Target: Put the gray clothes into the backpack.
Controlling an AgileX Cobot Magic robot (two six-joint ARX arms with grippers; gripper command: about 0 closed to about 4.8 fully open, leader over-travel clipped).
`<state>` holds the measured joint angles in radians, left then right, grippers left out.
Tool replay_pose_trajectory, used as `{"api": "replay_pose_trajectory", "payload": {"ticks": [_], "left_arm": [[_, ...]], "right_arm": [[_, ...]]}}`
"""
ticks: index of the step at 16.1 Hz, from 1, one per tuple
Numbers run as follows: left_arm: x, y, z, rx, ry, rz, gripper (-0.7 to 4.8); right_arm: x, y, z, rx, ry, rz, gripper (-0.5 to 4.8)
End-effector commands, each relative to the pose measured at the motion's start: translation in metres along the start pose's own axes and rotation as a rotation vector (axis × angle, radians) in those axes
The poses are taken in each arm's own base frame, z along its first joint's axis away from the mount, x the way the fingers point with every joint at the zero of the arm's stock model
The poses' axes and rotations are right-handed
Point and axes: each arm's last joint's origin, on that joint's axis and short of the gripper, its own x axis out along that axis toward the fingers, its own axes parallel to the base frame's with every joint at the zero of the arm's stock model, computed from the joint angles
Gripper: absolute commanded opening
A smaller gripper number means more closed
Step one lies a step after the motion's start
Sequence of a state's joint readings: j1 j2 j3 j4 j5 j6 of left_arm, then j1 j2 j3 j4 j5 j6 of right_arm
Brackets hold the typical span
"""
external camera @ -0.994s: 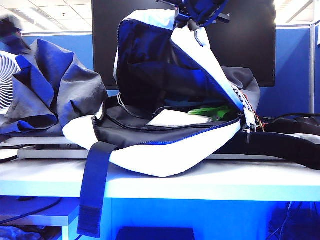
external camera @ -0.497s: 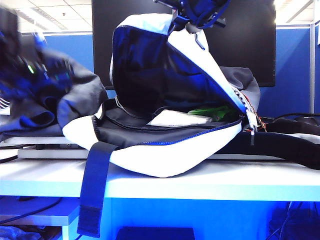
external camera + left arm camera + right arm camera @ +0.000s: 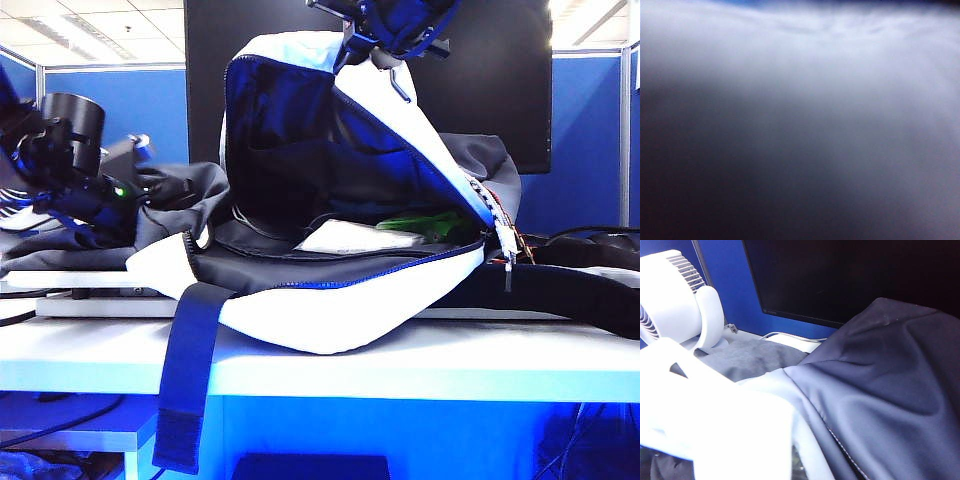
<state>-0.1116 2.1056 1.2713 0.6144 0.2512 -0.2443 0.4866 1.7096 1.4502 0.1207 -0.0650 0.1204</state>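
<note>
Flattened now, the gray clothes no longer stand in a tall heap; the left gripper has plunged into them, and its jaws are buried in cloth, so I cannot tell whether they grip; its wrist camera shows only blurred fabric. That looks like the start of the pick. The garment sprawls beneath and around that gripper, long axis level, running toward the backpack mouth just beside it; the right gripper, above, stays clamped on the lifted flap, keeping the bag open.

White backpack w/ navy strap; dark gray clothes.
</note>
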Motion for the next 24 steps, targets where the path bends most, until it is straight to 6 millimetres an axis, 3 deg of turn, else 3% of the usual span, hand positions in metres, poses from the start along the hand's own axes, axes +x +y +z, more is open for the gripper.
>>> {"api": "replay_pose_trajectory", "payload": {"ticks": [1, 4, 6, 9, 12, 16, 18, 20, 21, 24], "left_arm": [[-0.006, -0.015, 0.006, -0.075, 0.135, -0.345, -0.05], [-0.041, -0.042, 0.055, -0.060, 0.148, -0.570, -0.05], [-0.084, -0.062, 0.094, 0.081, 0.136, -0.568, -0.05], [-0.147, -0.086, 0.132, 0.199, 0.123, -0.565, -0.05], [-0.189, -0.100, 0.138, 0.220, 0.190, -0.570, -0.05], [-0.218, -0.110, 0.130, 0.175, 0.223, -0.705, -0.05], [-0.223, -0.127, 0.127, 0.186, 0.230, -0.765, -0.05], [-0.213, -0.149, 0.119, 0.223, 0.218, -0.837, -0.05], [-0.196, -0.162, 0.105, 0.272, 0.223, -0.747, -0.05], [-0.142, -0.159, 0.076, 0.260, 0.204, -0.732, -0.05]], "right_arm": [[-0.005, 0.002, 0.015, -0.001, -0.083, 0.007, -0.05], [-0.006, -0.001, 0.016, -0.024, -0.102, -0.100, -0.05], [-0.006, -0.002, 0.018, -0.022, -0.124, -0.138, -0.06], [-0.007, -0.003, 0.023, -0.020, -0.181, -0.164, -0.06], [-0.008, -0.004, 0.028, -0.017, -0.234, -0.165, -0.05], [-0.008, -0.004, 0.029, -0.017, -0.247, -0.163, -0.06], [-0.009, -0.004, 0.032, -0.009, -0.272, -0.159, -0.06], [-0.009, -0.001, 0.034, 0.001, -0.292, -0.103, -0.05], [-0.009, -0.001, 0.034, 0.051, -0.291, -0.067, -0.05], [-0.012, 0.004, 0.036, 0.067, -0.273, 0.074, -0.06]]}}
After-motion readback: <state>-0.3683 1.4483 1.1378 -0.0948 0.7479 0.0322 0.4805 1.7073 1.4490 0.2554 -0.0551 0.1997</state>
